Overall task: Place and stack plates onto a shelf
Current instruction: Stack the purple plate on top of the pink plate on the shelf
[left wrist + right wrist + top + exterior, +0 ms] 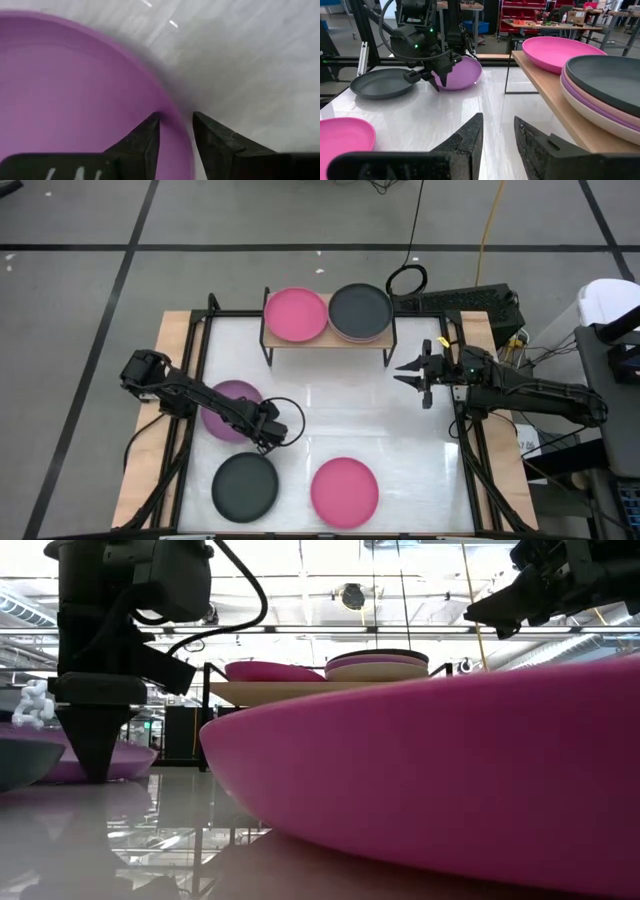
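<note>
A purple plate (pixel 225 402) lies on the white table at the left. My left gripper (pixel 268 437) points down at its right-hand rim (pixel 172 107) and is open, with one finger inside the rim and one outside. On the wooden shelf (pixel 325 345) at the far side lie a hot pink plate (pixel 295 315) and a stack topped by a black plate (pixel 360 310), with a purple and a beige one (pixel 600 112) under it. A black plate (pixel 245 485) and a pink plate (pixel 344 491) lie near the table's front edge. My right gripper (pixel 408 370) hovers level and open, right of the shelf, holding nothing. My left gripper straddles the purple plate's rim (pixel 175 125) from above, with one finger (pixel 150 137) over the plate's inside and the other (pixel 212 142) over the table outside it. I cannot tell whether either finger touches the plate. The plate lies flat on the table.
The table's wooden side strips and black frame (pixel 200 330) border the white top. Bare table lies between the shelf and the two front plates. Cables and a dark box (pixel 470 305) sit behind the shelf's right end.
</note>
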Tool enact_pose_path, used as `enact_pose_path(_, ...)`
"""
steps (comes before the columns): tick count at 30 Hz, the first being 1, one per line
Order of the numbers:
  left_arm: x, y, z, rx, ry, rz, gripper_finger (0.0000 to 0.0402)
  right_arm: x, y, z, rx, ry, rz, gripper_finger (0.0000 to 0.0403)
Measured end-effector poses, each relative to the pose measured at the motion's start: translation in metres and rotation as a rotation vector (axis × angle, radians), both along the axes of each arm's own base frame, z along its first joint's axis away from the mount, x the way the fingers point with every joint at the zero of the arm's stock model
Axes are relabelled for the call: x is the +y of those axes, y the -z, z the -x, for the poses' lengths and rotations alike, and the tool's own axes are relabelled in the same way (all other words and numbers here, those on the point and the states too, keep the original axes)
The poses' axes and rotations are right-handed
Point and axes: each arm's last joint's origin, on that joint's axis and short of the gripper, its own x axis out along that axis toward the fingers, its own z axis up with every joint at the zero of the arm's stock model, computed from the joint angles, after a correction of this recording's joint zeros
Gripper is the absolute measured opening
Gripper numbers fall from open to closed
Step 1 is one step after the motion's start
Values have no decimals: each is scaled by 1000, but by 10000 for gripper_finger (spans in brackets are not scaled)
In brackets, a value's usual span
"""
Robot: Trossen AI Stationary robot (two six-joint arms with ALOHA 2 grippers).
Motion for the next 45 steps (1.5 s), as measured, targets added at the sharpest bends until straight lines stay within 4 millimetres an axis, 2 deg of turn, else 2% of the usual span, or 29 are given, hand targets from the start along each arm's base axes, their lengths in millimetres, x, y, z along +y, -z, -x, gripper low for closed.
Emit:
enact_pose_path(4, 0, 1, 0, -4, 10, 12, 98, 0, -1, 0, -7, 0, 2, 96)
enact_pose_path(8, 1, -3, 2, 1, 15, 5, 26, 0, -1, 0, -8, 0, 2, 96)
enact_pose_path(11, 0, -12, 1, 2, 21, 2, 12, 0, -1, 0, -8, 0, 2, 96)
enact_pose_path(15, -8, -49, -8, -76, 95, 20, 10, 0, -1, 0, -17, 2, -5, 96)
enact_pose_path(20, -29, -117, -22, -306, 429, 27, 10, 0, -2, 0, -24, 2, -8, 96)
enact_pose_path(22, -35, -143, -26, -370, 546, -34, 10, 0, -2, 0, -23, 2, -8, 96)
enact_pose_path(25, -33, -182, -27, -422, 646, -204, 10, 0, -3, -1, -31, 2, -6, 96)
enact_pose_path(29, -12, -215, -29, -377, 726, -503, 10, 0, -4, -1, -48, 4, -12, 96)
enact_pose_path(33, 30, -231, -40, -294, 772, -622, 10, 0, -4, -1, -51, 5, -22, 96)
enact_pose_path(37, 84, -230, -53, -220, 794, -620, 10, 0, -5, -1, -54, 7, -37, 96)
enact_pose_path(41, 134, -224, -56, -166, 772, -581, 10, 0, -5, -1, -54, 8, -37, 96)
enact_pose_path(45, 169, -218, -53, -172, 721, -504, 12, 0, -5, -1, -54, 7, -37, 96)
